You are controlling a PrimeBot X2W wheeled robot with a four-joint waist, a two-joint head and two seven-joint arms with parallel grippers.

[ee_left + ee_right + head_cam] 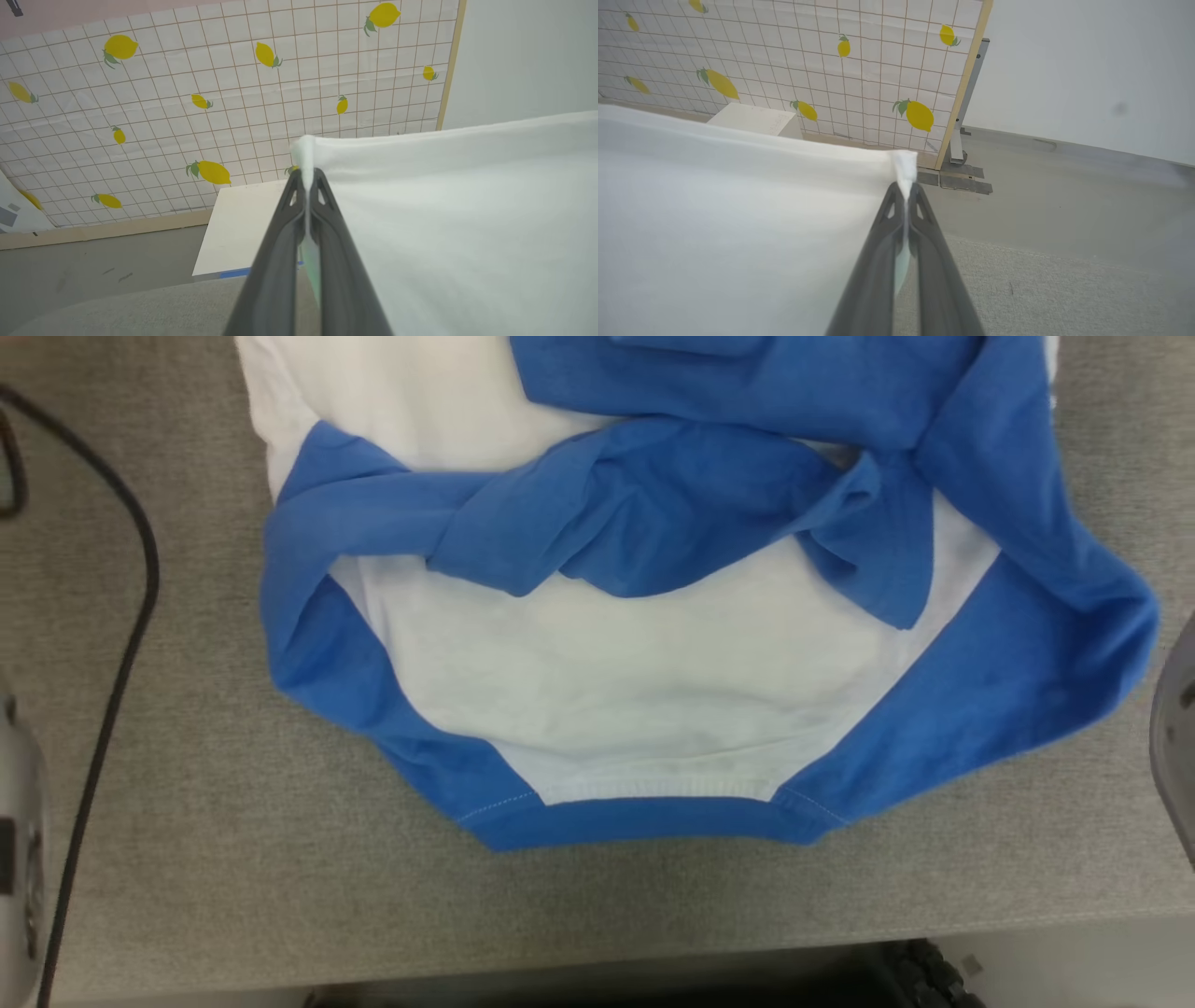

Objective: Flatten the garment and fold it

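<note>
Left claw [307, 179] pressed tight on a white corner of the garment [607, 663]; right claw [906, 193] pinching the opposite white corner. White edge runs taut between the two claws. Back from the claws the rest lies on the grey surface [187, 803], blue sleeves crossed over the white body.

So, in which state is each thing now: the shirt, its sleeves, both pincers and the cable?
Shirt: lying on the table, neckband at the near edge, one white edge stretched taut between the pincers.
Sleeves: folded inward across the white body, rumpled.
Left pincer: shut on a white corner of the shirt.
Right pincer: shut on the other white corner.
Cable: hanging loose by the left arm, left of the shirt.
</note>
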